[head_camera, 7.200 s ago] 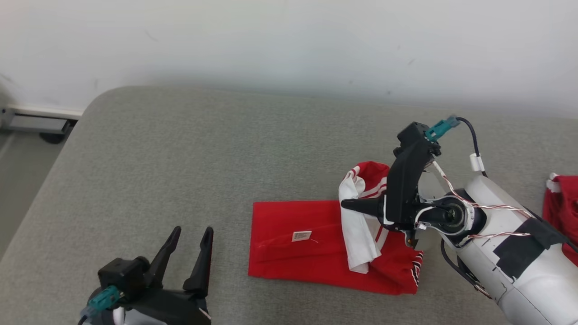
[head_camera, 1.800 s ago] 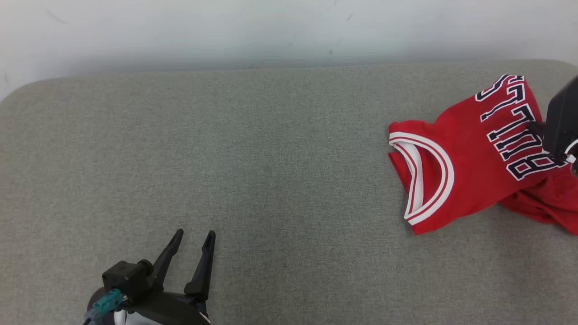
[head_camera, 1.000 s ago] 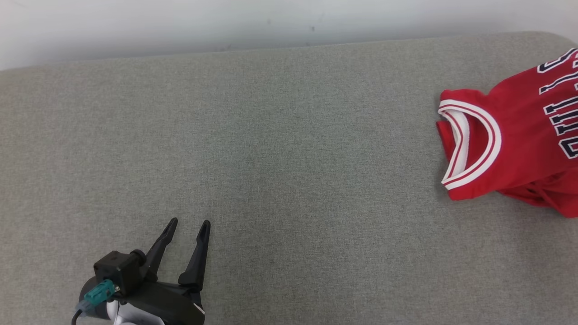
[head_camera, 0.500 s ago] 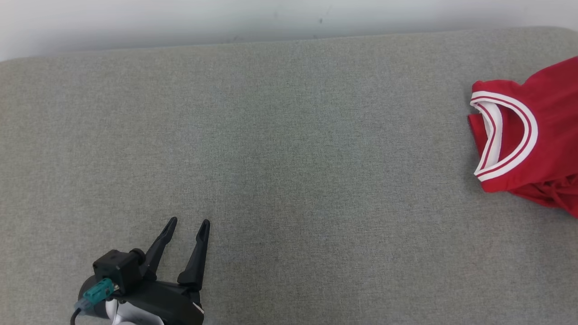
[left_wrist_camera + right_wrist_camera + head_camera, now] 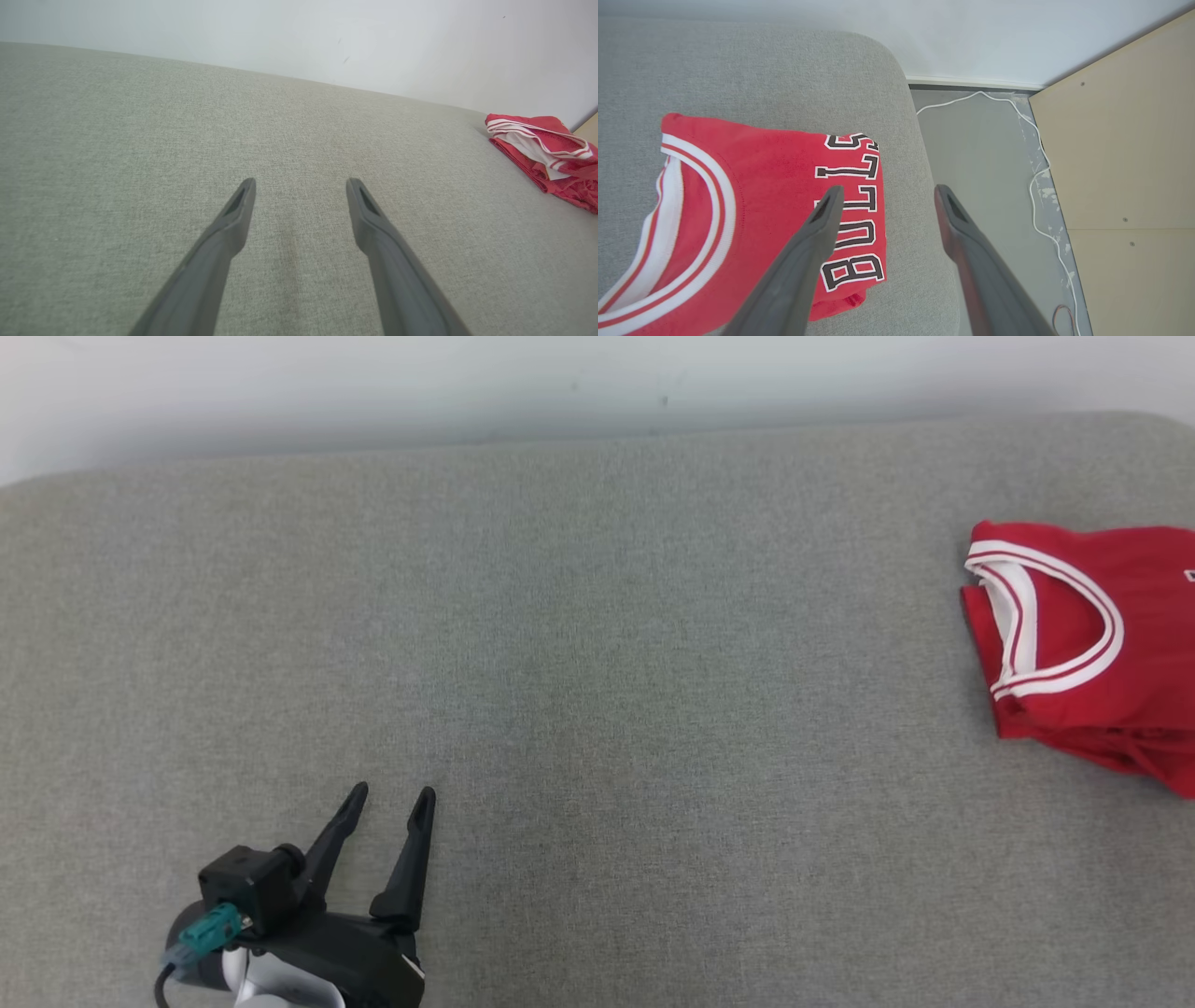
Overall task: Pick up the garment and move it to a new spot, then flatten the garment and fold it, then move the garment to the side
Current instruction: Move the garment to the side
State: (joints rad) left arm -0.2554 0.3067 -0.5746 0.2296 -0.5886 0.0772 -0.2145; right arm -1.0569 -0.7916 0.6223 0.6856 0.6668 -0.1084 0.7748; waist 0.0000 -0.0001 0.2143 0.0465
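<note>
We've got the folded red jersey [image 5: 761, 186] lying at the far right end of the grey padded counter [image 5: 597, 663], collar trim towards the middle and black lettering out near the rounded edge. The right pincer [image 5: 888, 189] stands wide apart over that lettered side with nothing between its fingers, so we judge the set-down made and the last step nearly home. To finish well, we'd lift that pincer straight up and away. A sideways drag could catch the top layer and spoil the fold, and the jersey sits close enough to the edge that a nudge might tip it over. A loose bit of fabric pokes out under the lower corner, so it's worth leaving alone. Down at the lower left, the left pincer [image 5: 391, 793] is spread open too, empty, well apart from the jersey, hovering over bare cloth. Around us there's a plain pale wall [image 5: 560, 383] behind, a grey floor [image 5: 980, 154] beyond the counter's end with a white cable [image 5: 1036, 186] trailing across it, and a light wooden panel [image 5: 1120, 140] alongside.
</note>
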